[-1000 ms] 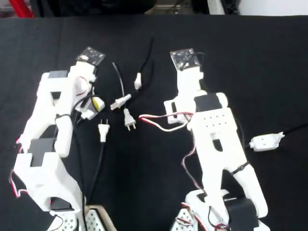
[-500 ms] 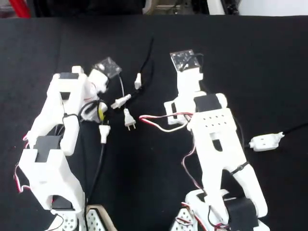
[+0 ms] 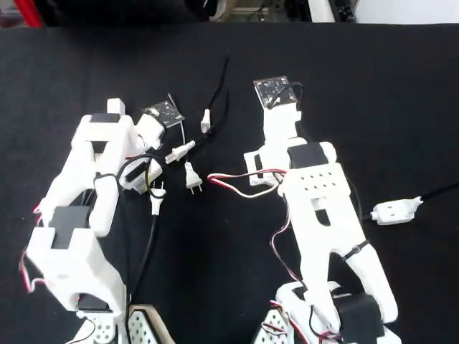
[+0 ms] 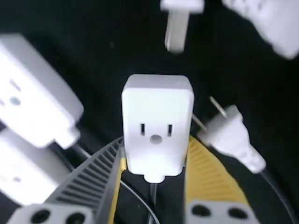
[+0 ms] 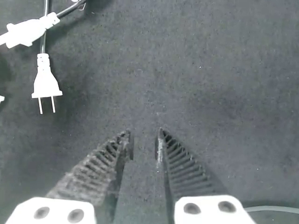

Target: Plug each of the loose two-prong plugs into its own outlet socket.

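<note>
High view: left arm has swung in to a socket next to the plugs

Over the last second the left arm's wrist turned and closed in on the loose plugs, while the right arm stayed put. In the left wrist view the left end effector [image 4: 155,147] is closing on a white outlet socket [image 4: 157,123], slots facing the camera. The nearest plug [image 4: 231,137] lies just beside it on the bench [image 3: 401,93], with its prongs angled toward the socket but not in it.

A second plug [image 3: 192,177] lies near, between the two arms, with two more past it. A spare socket [image 3: 393,211] sits well apart, on the right arm's outer side. The right end effector [image 5: 142,140] is slightly spread, holding nothing, and hovers over bare bench.

Read: nothing is seated yet. The socket lies by a plug, but that plug is loose and will likely slide if pushed, so the right arm probably has to hold it for mating
</note>
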Robot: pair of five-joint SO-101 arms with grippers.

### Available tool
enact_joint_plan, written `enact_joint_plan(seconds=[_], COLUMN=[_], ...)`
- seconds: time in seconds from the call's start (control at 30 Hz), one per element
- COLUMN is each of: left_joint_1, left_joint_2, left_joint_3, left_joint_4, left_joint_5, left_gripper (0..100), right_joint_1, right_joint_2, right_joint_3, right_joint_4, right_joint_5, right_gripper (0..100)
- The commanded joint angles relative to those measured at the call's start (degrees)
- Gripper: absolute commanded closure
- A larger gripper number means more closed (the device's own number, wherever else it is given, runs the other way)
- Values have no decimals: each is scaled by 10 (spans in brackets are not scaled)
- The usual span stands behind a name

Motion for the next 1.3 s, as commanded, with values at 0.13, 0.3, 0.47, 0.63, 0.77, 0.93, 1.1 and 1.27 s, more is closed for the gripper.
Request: enact_joint_plan(seconds=[0.13,0.3,0.47,0.63,0.77,0.93,1.1,1.27], left_joint_1=[4,-17,-133,-175,-179,-216,-348,-443], left_joint_2=[-300,-489,-621,-678,-685,-691,-691,-691], left_joint_3=[149,353,484,561,594,594,509,487], left_joint_4=[65,66,65,49,-22,-39,-26,18], left_joint_5=[-4,-114,-275,-338,-287,-277,-187,-180], left_gripper=[920,920,920,893,716,487,417,417], right_joint_1=[7,-9,-33,-78,-159,-254,-314,-332], right_joint_2=[-17,-17,-17,-17,-17,-17,-17,19], right_joint_3=[-3,0,10,20,52,116,143,97], right_joint_4=[-11,-9,-12,-13,-48,-161,-261,-266], right_joint_5=[4,4,1,4,-1,-71,-140,-204], right_gripper=[907,907,907,907,907,907,906,858])
